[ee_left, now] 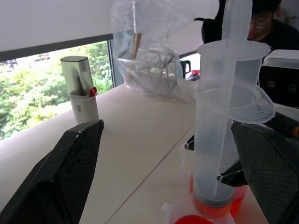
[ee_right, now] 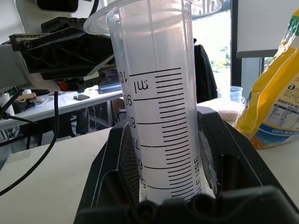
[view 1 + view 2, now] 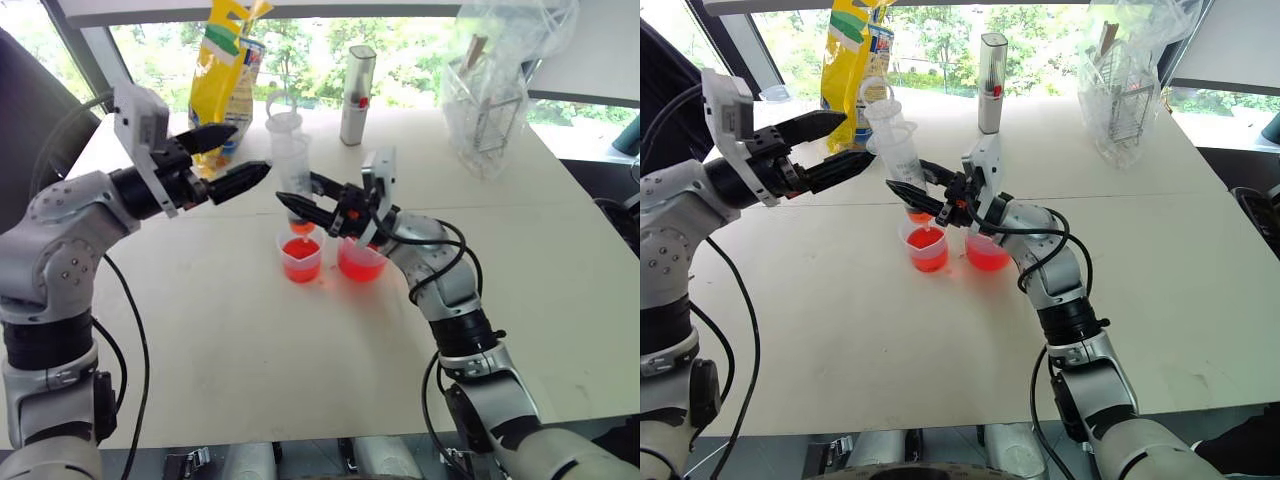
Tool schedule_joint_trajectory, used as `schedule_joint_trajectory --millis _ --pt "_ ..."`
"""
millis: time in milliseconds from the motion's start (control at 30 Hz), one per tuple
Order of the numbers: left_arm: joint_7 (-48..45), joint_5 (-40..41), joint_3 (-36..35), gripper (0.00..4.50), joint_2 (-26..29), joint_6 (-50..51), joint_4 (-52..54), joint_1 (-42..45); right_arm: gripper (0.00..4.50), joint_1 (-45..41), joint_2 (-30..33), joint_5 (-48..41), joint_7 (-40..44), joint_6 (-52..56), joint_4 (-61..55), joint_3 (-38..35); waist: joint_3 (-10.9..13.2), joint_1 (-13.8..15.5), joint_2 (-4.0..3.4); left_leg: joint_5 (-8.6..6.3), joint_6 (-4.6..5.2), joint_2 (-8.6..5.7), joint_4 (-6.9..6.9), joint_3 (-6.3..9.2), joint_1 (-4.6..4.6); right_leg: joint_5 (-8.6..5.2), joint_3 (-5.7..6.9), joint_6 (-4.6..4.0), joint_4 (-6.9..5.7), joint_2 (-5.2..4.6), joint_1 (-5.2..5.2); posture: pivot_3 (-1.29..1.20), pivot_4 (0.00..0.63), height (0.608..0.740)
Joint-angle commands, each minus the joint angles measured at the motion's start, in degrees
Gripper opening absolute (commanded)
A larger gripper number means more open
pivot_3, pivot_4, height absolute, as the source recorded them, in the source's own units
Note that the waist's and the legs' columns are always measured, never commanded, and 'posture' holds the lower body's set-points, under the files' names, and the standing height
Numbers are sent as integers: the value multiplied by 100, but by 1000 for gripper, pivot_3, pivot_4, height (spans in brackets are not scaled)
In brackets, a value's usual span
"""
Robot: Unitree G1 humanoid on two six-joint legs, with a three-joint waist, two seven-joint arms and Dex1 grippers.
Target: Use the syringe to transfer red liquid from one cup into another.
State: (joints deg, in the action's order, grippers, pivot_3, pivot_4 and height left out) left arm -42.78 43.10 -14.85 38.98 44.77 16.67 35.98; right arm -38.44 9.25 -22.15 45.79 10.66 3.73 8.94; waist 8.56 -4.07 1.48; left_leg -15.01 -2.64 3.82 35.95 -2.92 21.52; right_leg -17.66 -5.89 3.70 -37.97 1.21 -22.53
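Observation:
My right gripper (image 3: 298, 192) is shut on the lower barrel of the syringe (image 3: 293, 160), a fat clear tube with printed scale marks (image 2: 163, 140), and holds it upright. Its orange-red tip hangs just over the smaller clear cup (image 3: 300, 260), which holds red liquid (image 3: 300, 268). The larger beaker (image 3: 360, 262), also holding red liquid, stands right beside that cup, partly hidden under my right wrist. The plunger top (image 3: 283, 102) sticks a little above the barrel. My left gripper (image 3: 250, 150) is open, up and to the left of the syringe, apart from it.
A yellow bag (image 3: 225, 70), a tall silver-grey canister (image 3: 356, 95) and a clear plastic bag over a wire rack (image 3: 490, 95) stand along the far side of the white table (image 3: 250, 350). A person (image 1: 268, 23) sits beyond the table.

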Motion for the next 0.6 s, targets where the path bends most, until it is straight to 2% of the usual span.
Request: schedule_joint_trajectory --millis 33,133,600 --pt "-65 327 -109 4470 -59 -93 103 388 1376 39 -58 152 30 -43 38 129 0 5 0 0 0 0 0 0 0 0 0 0 0 0 0 0 150 740" --pt "-100 483 -166 4470 -51 -23 -27 566 1376 68 -73 201 34 -82 95 152 0 7 0 0 0 -1 2 -1 1 0 0 0 0 -2 1 0 150 740" --pt "-1026 602 -239 4470 900 -21 206 151 1376 63 -157 336 60 -197 460 115 0 -1 1 0 0 -1 1 -6 -3 -1 -5 -2 1 -2 0 0 150 740"
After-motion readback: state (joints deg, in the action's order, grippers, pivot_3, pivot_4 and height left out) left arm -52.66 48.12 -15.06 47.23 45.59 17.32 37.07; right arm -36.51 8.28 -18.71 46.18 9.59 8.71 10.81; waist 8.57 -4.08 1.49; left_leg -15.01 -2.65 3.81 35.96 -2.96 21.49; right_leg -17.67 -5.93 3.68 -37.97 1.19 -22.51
